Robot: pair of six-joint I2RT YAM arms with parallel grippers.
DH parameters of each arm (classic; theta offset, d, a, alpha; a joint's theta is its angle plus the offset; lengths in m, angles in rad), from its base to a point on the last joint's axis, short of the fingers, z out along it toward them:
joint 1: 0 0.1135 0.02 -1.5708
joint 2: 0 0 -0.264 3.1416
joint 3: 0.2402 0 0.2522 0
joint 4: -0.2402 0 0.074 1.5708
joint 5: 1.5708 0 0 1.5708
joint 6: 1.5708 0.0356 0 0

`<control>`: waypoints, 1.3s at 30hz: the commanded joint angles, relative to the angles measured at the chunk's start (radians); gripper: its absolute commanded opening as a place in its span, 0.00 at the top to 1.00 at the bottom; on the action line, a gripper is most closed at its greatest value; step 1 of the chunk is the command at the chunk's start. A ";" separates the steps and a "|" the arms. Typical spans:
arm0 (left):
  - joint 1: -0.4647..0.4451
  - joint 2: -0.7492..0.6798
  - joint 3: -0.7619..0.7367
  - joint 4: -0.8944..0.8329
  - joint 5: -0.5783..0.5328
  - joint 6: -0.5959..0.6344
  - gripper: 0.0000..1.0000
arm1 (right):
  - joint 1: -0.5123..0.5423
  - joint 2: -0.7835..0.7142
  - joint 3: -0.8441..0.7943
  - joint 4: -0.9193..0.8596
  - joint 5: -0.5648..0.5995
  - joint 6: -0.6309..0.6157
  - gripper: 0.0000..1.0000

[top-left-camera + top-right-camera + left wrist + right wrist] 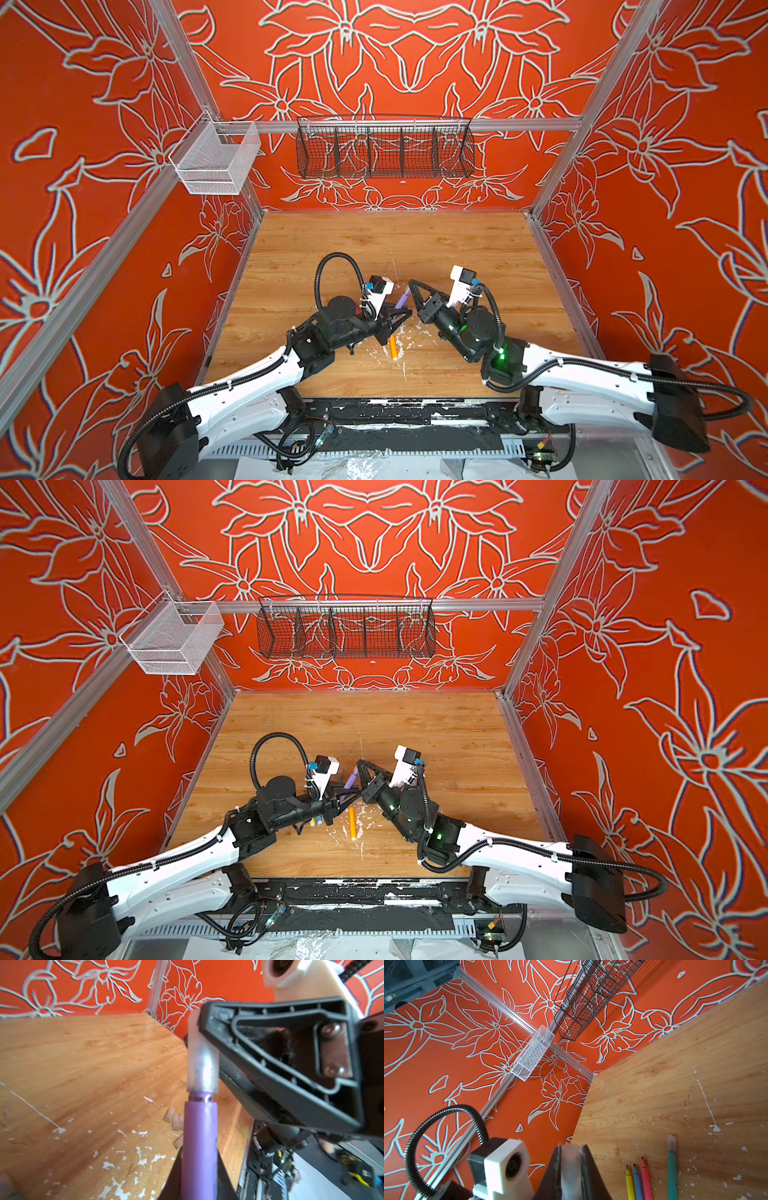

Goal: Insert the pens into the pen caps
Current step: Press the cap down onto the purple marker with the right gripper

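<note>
- The left fingers (398, 318) were closed on the purple pen (199, 1147). The right fingers (591, 1176) pinched a clear cap (202, 1068) over its tip. A short neck was bare, so it was probably not fully seated.
- The pen was held above the worktop (83, 1064), its long axis pointing toward the back wall (519, 54).
- The teal pen (672, 1172) lay capped.
- The yellow pen (629, 1184), blue pen (638, 1182) and pink pen (646, 1178) lay uncapped.
- Some loose caps (174, 1121) remained.
- For the orange pen (392, 347) I cannot tell.
</note>
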 commanded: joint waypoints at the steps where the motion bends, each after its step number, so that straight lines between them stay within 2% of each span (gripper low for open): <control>1: 0.032 -0.022 -0.002 0.118 0.036 -0.062 1.00 | 0.043 0.019 -0.037 0.074 -0.155 -0.056 1.00; 9: 0.033 -0.069 -0.025 0.133 0.035 -0.058 1.00 | 0.043 0.018 -0.071 0.131 -0.244 -0.096 1.00; 15: 0.033 -0.080 -0.032 0.140 0.032 -0.053 1.00 | 0.054 0.039 -0.072 0.123 -0.282 -0.066 1.00; 18: 0.033 -0.088 -0.033 0.137 0.032 -0.050 1.00 | 0.076 0.038 -0.076 0.104 -0.262 -0.063 0.99; 21: 0.033 -0.095 -0.043 0.140 0.020 -0.042 1.00 | 0.101 0.035 -0.076 0.083 -0.245 -0.061 0.93; 26: 0.033 -0.102 -0.051 0.146 0.012 -0.028 1.00 | 0.136 0.039 -0.071 0.056 -0.218 -0.058 0.91; 30: 0.033 -0.112 -0.056 0.147 0.005 -0.015 1.00 | 0.139 0.004 -0.073 0.012 -0.196 -0.062 0.76; 35: 0.031 -0.121 -0.060 0.140 0.006 0.009 1.00 | 0.138 -0.161 -0.022 -0.242 -0.101 -0.109 0.43; 39: 0.026 -0.113 -0.053 0.131 0.010 0.029 1.00 | 0.129 -0.289 0.012 -0.359 -0.067 -0.166 0.25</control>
